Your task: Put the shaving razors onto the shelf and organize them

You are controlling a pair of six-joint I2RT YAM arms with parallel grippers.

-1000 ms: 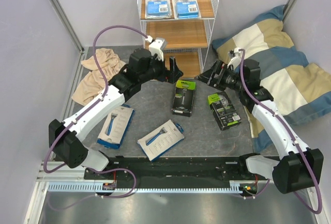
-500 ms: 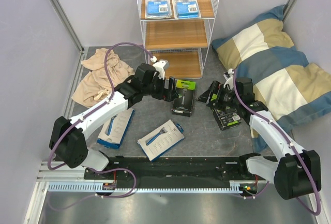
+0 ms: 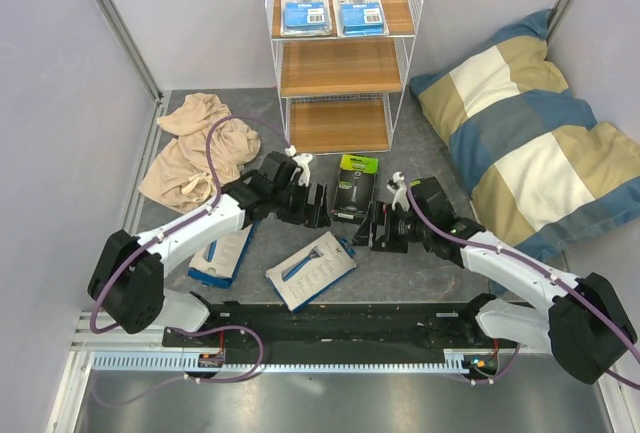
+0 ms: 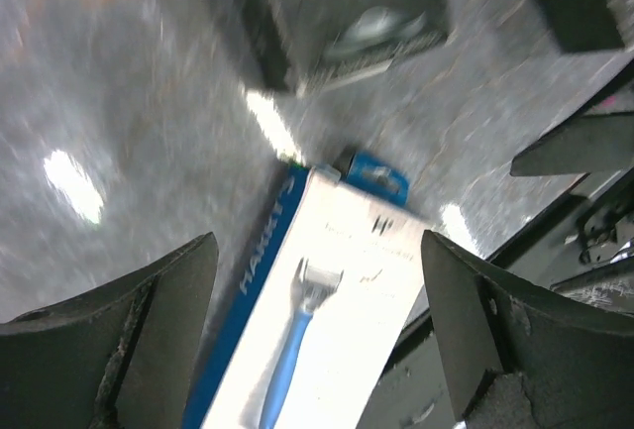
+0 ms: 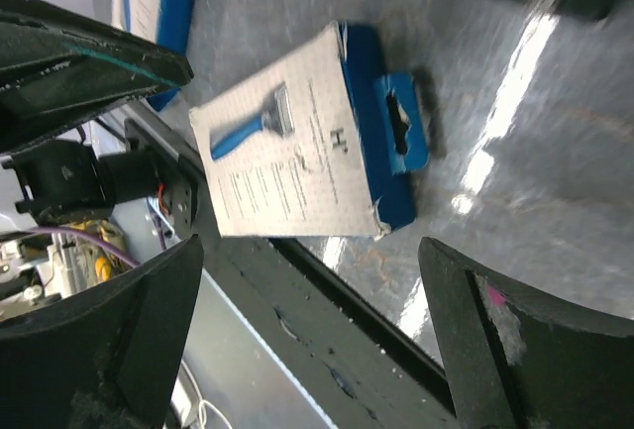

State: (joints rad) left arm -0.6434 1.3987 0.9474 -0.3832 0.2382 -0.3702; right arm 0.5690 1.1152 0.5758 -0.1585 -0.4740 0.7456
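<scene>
Shelf: you find the white wire shelf (image 3: 340, 65) at the far edge of the table (image 3: 258, 173), upright, with three wooden boards.
Top board: you see two white-and-blue blister cards (image 3: 305, 7) (image 3: 358, 7) lying side by side on it, just apart.
On the table: your black-and-green box (image 3: 352, 186) lies in front of the shelf. One white pack (image 3: 311, 270) (image 4: 327, 330) (image 5: 287, 152) lies near the front edge. Another white pack (image 3: 222, 253) lies to its left, partly under the left arm.
Left gripper: your left gripper (image 3: 318, 205) (image 4: 317, 251) has its fingers spread wide with nothing between them. It hangs low just left of the black-and-green box, and its camera looks down at the middle white pack.
Right gripper: your right gripper (image 3: 378, 228) (image 5: 309, 251) is fully spread and empty-handed, close to the left one, above the table beside the middle white pack.
Surroundings: you have a beige cloth (image 3: 195, 148) crumpled at the left and a striped pillow (image 3: 530, 133) at the right.
</scene>
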